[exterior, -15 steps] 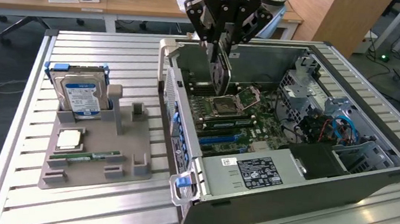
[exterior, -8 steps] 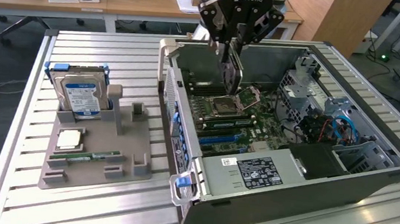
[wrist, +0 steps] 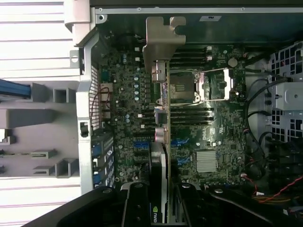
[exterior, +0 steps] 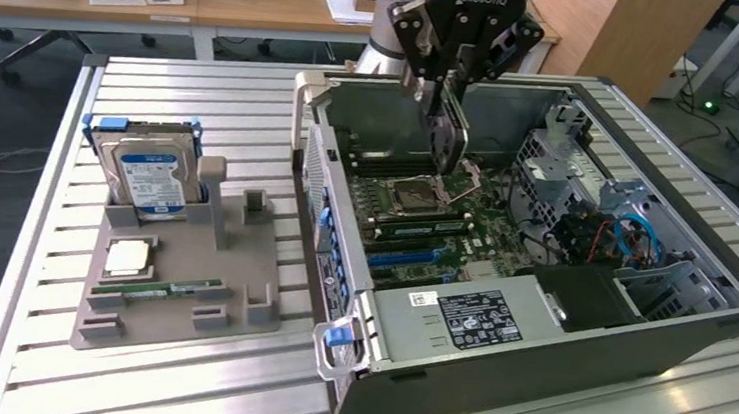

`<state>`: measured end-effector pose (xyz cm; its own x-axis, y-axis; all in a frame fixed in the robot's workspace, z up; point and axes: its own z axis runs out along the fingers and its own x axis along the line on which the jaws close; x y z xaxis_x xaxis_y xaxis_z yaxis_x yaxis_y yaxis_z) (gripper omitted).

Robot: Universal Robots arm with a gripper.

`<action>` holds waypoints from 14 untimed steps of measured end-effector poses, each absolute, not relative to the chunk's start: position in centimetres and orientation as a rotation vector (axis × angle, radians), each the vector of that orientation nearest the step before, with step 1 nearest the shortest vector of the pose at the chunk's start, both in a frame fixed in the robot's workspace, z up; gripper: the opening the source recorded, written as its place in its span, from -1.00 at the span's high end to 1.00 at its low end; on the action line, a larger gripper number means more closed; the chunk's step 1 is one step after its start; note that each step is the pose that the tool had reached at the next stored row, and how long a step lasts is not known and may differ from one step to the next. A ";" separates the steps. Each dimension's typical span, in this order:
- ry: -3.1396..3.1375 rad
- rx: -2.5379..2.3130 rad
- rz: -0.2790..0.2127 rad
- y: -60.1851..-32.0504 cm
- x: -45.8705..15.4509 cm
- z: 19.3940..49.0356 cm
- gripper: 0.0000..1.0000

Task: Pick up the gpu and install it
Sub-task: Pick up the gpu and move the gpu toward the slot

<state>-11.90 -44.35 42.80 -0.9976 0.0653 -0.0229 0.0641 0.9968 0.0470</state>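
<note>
Gpu [exterior: 452, 154] hangs on edge over the open computer case [exterior: 573, 335], clamped flat between the fingers of the gripper [exterior: 443, 98], which is closed on its upper end; no part of it is seated yet. On the exterior view's left, the grey tray [exterior: 240, 306] holds a hard drive [exterior: 151, 183], a memory stick [exterior: 154, 291] and a processor chip [exterior: 131, 258], all well apart from the arm, so little risk there. Next comes the case's rear wall: in the wrist view the card's silver bracket [wrist: 160, 42] sits off to the right of that wall, and if the card goes down skewed the bracket could catch on the metal edge and twist the card in the grip. Middle: the card's lower edge is above the motherboard [exterior: 475, 226], near the processor socket [exterior: 418, 191] and its raised lever, with the blue slots [exterior: 405, 255] a little apart. A descent out of line with a slot would press the connector onto bare board or components and could chip either. The hold is at one end only, so I judge the free end may swing or sag under a push. On the exterior view's right, the loose cables [exterior: 608, 238] are clear of the card, a snag risk only on a wide sideways move.
</note>
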 end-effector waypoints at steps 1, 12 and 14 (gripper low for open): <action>3.115 0.101 0.072 -44.3 -11.6 42.8 0.47; 3.115 0.101 0.072 -44.3 -8.3 42.8 0.47; 3.115 0.101 0.072 -44.3 -7.8 42.8 0.47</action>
<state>-7.80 -44.30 42.80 -0.9976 0.0654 -0.0228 0.0643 0.9968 0.0470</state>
